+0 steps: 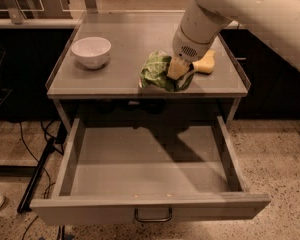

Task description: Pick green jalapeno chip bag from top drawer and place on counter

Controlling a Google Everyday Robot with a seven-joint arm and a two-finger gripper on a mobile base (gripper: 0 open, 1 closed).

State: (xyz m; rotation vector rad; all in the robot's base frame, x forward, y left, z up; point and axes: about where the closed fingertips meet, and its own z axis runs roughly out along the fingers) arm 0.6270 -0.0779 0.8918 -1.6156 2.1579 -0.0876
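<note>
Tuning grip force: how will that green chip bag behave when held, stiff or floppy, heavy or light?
Probably floppy: the green jalapeno chip bag looks crumpled where the gripper pinches it over the counter. Likely light, puffed as it is; its shiny foil may slip.
</note>
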